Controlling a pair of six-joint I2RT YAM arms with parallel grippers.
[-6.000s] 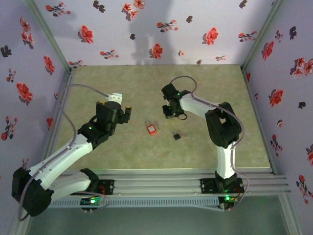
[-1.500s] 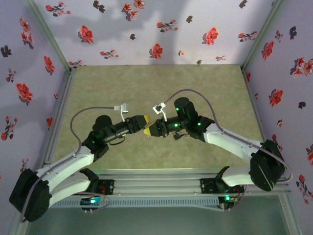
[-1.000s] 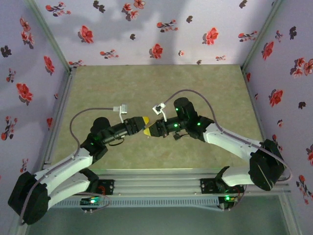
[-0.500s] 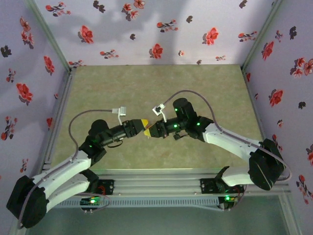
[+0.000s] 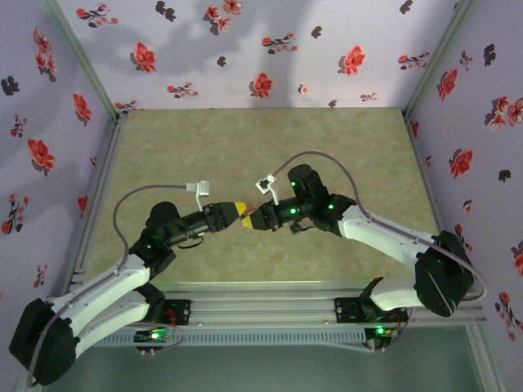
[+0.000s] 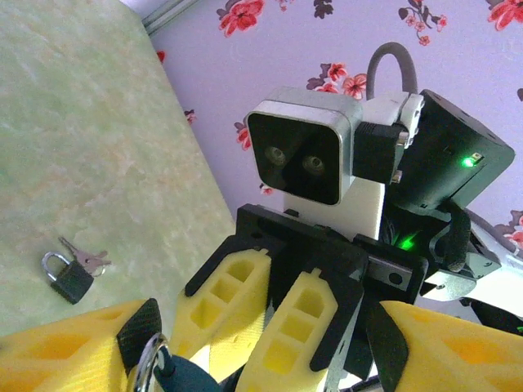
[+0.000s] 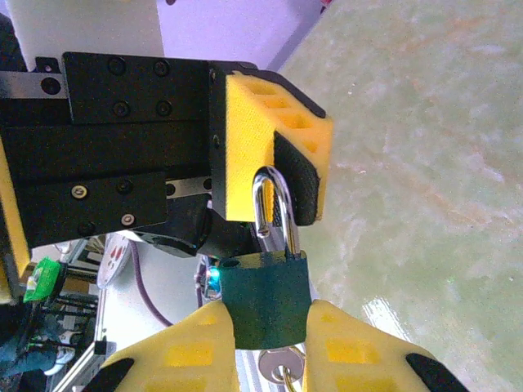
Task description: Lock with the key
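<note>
My right gripper (image 7: 265, 331) is shut on the body of the lock (image 7: 265, 296), held above the table. The lock looks dark teal in the right wrist view. Its silver shackle (image 7: 274, 204) stands up with one leg out of its hole. A key (image 7: 280, 365) on a ring sits in the lock's underside. My left gripper (image 6: 265, 331) faces the right one with its jaws wide apart. One of its fingers (image 7: 265, 122) rests its black pad against the shackle.
A second small dark padlock (image 6: 69, 278) with keys (image 6: 86, 258) lies on the green table (image 5: 163, 155). Flowered walls close the table in on three sides.
Six seconds ago the arms stood apart and the lock lay on the table. Over the last second the left gripper has crept down and slightly left, close to the right gripper, which barely moved.
</note>
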